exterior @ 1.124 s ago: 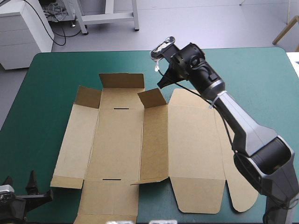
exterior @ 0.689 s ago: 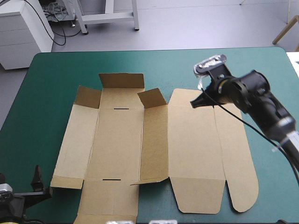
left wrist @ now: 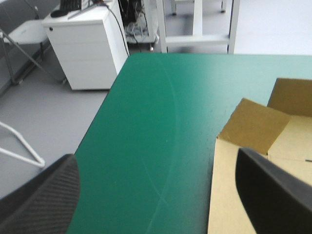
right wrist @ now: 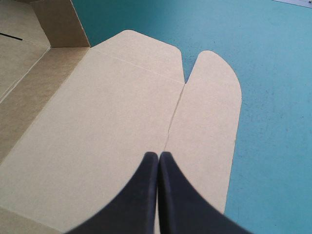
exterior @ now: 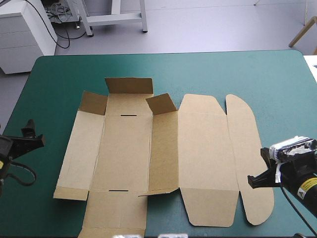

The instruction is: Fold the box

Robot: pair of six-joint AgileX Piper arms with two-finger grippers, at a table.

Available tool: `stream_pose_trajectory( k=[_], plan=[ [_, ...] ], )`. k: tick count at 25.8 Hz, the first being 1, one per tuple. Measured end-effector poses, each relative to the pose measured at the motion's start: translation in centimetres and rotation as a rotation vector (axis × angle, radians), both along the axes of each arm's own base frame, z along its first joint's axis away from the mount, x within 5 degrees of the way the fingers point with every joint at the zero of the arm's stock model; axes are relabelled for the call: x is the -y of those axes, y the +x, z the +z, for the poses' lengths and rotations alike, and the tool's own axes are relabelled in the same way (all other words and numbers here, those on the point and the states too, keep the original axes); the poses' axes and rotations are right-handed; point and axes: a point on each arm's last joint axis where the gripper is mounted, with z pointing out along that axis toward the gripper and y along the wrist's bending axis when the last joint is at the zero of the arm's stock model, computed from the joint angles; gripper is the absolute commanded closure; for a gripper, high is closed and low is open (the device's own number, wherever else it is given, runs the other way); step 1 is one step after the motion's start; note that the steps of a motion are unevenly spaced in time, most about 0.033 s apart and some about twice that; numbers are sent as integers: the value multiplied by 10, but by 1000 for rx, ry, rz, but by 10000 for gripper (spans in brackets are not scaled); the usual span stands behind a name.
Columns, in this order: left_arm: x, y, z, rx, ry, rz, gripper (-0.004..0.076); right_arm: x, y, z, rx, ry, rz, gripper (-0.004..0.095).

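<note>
Brown box [exterior: 203,148]; arm label [exterior: 307,187] illegible

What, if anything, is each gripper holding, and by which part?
Nothing is held. The left gripper is open, beside the box and apart from it. The right gripper is shut and empty above the box's rounded flap, which lies flat.

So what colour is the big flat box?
The box is plain brown, clearest in the high view.

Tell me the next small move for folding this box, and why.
Probably slide the open left tool toward the box, at its left wall panel, to lift it: the sheet lies mostly flat, neither tool holds it, and the right tool is shut at the rounded flap.
</note>
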Motion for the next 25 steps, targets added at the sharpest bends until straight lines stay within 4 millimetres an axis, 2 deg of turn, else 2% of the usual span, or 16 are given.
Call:
stream_pose_trajectory(
  k=[2, 3, 5, 8, 10, 14, 18, 21, 25],
  plan=[
    [-3, 24, 4, -139, 4, -2, 108, 1, -1, -1, -8, 0, -3, 926],
    [-3, 31, 3, -180, 2, -14, 108, 1, -1, -1, -11, 2, -3, 926],
    [0, 56, -2, -306, -15, -80, 108, 1, -2, -1, -12, 4, -3, 926],
    [3, 88, -30, -500, -86, -164, 108, 0, -2, -5, -20, 7, 0, 926],
    [-8, 108, -54, -625, -201, -193, 108, 1, -5, -12, -30, 3, 6, 926],
    [-39, 126, -82, -698, -450, -257, 108, 4, -11, -24, -37, 4, 9, 926],
    [-74, 134, -112, -773, -598, -269, 108, 8, -20, -26, -9, 12, 11, 927],
    [-85, 140, -132, -830, -629, -266, 108, 10, -25, -24, 22, 13, 18, 927],
    [-89, 147, -150, -883, -664, -271, 108, 12, -29, -22, 45, 14, 24, 927]
  ],
)
